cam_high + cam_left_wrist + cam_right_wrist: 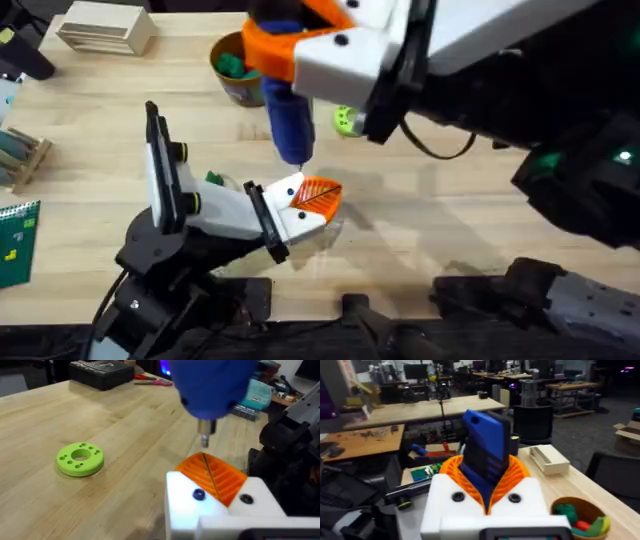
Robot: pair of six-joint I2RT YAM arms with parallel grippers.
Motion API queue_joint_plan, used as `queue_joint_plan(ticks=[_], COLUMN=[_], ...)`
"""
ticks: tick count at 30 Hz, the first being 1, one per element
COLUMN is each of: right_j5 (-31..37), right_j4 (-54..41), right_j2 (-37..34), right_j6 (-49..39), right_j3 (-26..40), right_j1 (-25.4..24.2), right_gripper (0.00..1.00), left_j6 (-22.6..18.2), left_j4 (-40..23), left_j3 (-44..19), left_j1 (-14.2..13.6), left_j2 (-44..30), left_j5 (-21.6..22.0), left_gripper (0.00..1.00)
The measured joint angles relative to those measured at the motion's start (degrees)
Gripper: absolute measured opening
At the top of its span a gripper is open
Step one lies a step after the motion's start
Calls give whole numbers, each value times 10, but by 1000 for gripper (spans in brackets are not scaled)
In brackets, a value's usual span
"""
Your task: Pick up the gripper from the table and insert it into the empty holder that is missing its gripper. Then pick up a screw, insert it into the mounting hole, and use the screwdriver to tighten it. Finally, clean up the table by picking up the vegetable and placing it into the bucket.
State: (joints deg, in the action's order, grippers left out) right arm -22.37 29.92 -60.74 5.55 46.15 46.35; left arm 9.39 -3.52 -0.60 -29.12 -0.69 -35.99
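The right gripper (290, 55) hangs above the table's middle, its 2 orange-padded fingers clamped on the blue handle of the screwdriver (289, 118), which points straight down. In the left wrist view the screwdriver's thin metal tip hovers just above the left gripper (212, 477). The left gripper (312, 203) lies low over the wooden table (450, 200), its white fingers with orange ribbed pads pressed together with nothing visibly between them. The bucket (236, 72) stands at the far side of the table, just left of the right gripper's fingers, with a dark green vegetable (232, 65) already inside it; the right wrist view shows green, red and yellow toy pieces in the bucket (580, 517). A lime green disc with holes (80, 458) rests flat on the table, apart from the left gripper.
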Motion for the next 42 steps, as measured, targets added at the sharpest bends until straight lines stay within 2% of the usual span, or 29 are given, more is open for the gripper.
queue_joint_plan(ticks=[7, 18, 42], right_j5=[0, -48, -58], right_j4=[1, 13, 14], right_j2=[-10, -39, -53], right_j6=[0, -25, -31], right_j3=[0, 0, 0], right_j1=[22, 22, 28], right_gripper=[31, 31, 31], left_j6=[0, 0, 0], left_j4=[0, 0, 0], left_j3=[0, 0, 0], left_j1=[0, 0, 0], left_j2=[0, 0, 0], left_j5=[0, 0, 0], left_gripper=[5, 5, 5])
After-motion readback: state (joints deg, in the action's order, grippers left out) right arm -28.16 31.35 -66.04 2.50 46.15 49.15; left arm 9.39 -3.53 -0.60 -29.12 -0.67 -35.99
